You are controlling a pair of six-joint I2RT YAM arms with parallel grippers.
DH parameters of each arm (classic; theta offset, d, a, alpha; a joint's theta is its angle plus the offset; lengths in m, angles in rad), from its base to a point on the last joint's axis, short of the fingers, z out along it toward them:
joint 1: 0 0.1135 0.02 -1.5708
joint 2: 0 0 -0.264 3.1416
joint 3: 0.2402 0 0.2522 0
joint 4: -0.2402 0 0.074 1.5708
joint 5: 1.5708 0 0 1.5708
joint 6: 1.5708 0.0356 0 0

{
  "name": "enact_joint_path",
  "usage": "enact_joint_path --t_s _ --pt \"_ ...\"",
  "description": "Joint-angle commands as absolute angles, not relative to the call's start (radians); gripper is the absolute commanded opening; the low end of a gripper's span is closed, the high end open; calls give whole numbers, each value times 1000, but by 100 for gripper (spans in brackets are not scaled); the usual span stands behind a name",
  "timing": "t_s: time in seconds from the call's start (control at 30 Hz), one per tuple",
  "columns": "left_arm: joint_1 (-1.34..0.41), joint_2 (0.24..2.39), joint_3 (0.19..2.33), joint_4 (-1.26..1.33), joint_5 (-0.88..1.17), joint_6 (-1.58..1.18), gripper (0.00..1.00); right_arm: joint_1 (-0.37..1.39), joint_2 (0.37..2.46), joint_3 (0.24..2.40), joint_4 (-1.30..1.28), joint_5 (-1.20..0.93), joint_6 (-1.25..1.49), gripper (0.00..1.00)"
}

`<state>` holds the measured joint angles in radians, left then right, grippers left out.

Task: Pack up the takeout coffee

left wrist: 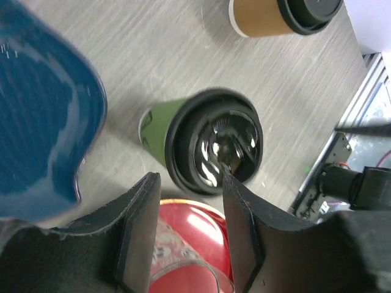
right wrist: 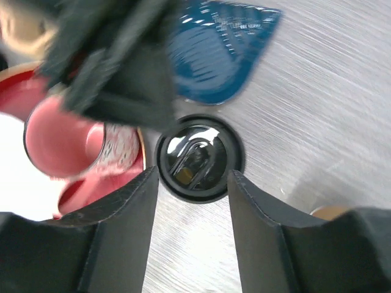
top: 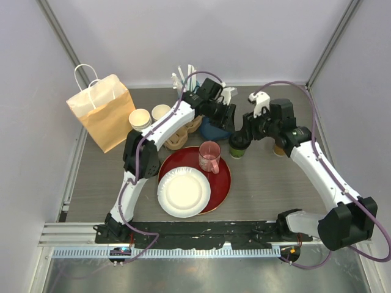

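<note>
Both the left hand (left wrist: 190,178) and right hand (right wrist: 193,176) gape empty by the black-lidded green cup (left wrist: 157,131).

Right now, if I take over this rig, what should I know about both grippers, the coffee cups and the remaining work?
Left gripper: open, empty, close to the green cup.
Right gripper: open, empty, above that cup's lid.
Brown cup: upright on the table, beside the green one.
Paper bag: standing at the rear left.
Done: neither cup packed.
Left to do: both cups into the bag.
</note>
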<state>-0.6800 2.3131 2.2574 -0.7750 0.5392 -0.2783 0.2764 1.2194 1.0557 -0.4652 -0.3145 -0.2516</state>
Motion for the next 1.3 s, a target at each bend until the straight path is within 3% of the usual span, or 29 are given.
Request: enact_joint_path --t_s 0.0,0.2,0.27,0.57,1.27 --pt "-669 2126 2140 -727 514 -377 48 256 1217 1105 -445 -36 223 53" --pt "-673 2080 2031 -680 535 -475 47 258 1177 1005 -425 118 498 46" --pt "-684 2094 2039 -675 534 -495 42 264 1196 1022 -442 132 500 46" --pt "-699 2198 2106 -678 534 -558 41 275 1330 1072 -445 89 483 37" --pt "-710 2244 2128 -672 534 -551 38 304 1373 1097 -430 103 448 37"
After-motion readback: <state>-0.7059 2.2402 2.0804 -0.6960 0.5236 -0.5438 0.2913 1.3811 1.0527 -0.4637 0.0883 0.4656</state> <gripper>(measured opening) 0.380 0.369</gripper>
